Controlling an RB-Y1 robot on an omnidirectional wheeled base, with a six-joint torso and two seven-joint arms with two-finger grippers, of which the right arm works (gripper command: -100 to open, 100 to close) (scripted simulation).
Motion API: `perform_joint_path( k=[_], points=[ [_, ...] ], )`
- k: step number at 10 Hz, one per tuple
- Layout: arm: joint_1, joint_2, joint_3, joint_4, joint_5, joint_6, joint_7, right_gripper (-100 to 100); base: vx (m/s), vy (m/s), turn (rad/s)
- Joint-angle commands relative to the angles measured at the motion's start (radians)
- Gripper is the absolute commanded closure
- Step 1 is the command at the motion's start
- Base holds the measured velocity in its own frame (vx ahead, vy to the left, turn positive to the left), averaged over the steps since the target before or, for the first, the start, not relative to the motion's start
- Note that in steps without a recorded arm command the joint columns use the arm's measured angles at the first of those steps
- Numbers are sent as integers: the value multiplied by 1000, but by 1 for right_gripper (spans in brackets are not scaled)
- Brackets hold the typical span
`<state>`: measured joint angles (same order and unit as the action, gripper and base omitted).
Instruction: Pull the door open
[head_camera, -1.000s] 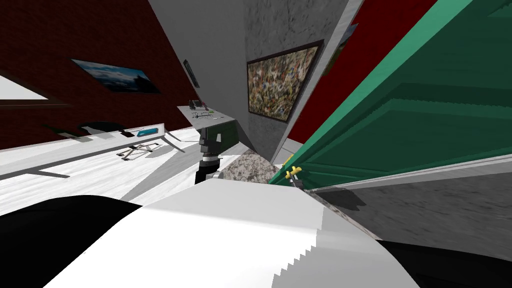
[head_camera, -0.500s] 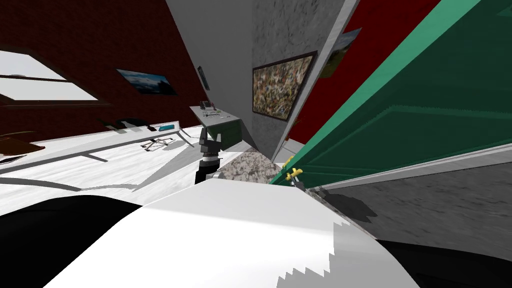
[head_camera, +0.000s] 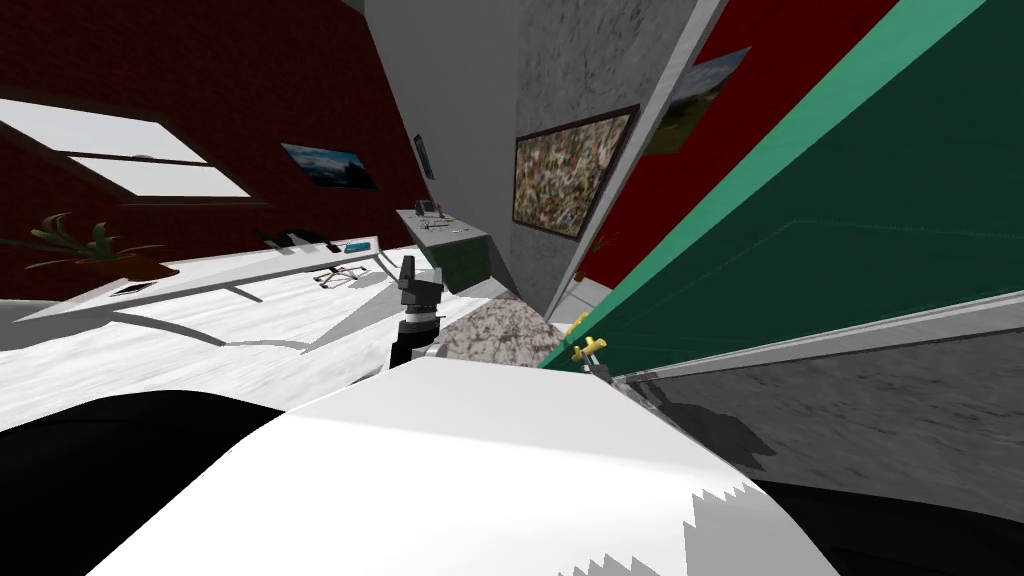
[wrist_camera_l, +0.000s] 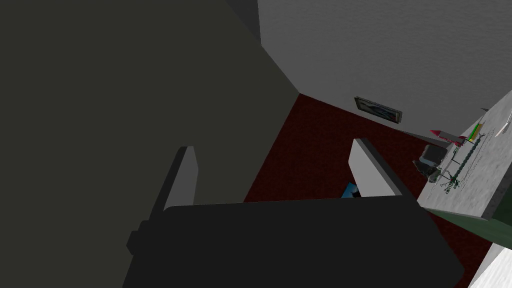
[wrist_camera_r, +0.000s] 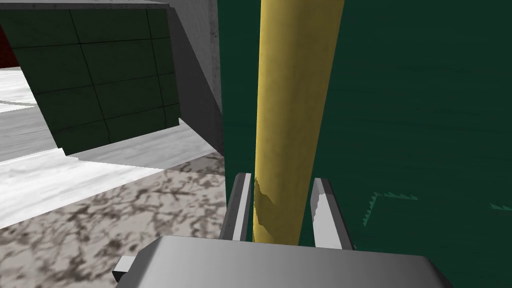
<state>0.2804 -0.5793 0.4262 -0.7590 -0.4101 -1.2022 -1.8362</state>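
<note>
The green door (head_camera: 800, 260) stands as a slanted leaf on my right, in a grey frame (head_camera: 850, 340). Its yellow handle (head_camera: 587, 347) juts from the leaf's near edge, just past my chest. In the right wrist view the handle is a thick yellow bar (wrist_camera_r: 295, 100) running away from the hand. My right gripper (wrist_camera_r: 280, 182) is shut on the bar, one finger pressing each side, with the green door face (wrist_camera_r: 425, 125) right behind. My left gripper (wrist_camera_l: 275, 160) is open and holds nothing; that arm (head_camera: 418, 300) is raised in front of my chest.
A speckled stone floor patch (head_camera: 500, 335) lies by the door's foot. A grey wall with a framed painting (head_camera: 570, 170) ends close to the left of the door. Further left are a small grey table (head_camera: 445, 225), a long white desk (head_camera: 250, 270) and a potted plant (head_camera: 90, 250).
My view has turned, bringing a window and the plant in on the left. The door's face now lies at a steeper slant. The right gripper has stayed on the handle.
</note>
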Motion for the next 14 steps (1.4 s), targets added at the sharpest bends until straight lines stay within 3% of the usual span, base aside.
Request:
perform_joint_path(
  k=[1, 5, 7, 14],
  points=[
    [5, -3, 6, 7, 3, -10, -6, 100, -197, -85, 150],
    [2, -11, 18, 38, 11, -44, -25, 100, -200, -59, 150],
    [-3, -12, 17, 40, 11, -46, -26, 100, -152, -44, 71],
    [-12, -18, 36, 92, 19, -93, -49, 100, -185, -68, 146]
  ],
)
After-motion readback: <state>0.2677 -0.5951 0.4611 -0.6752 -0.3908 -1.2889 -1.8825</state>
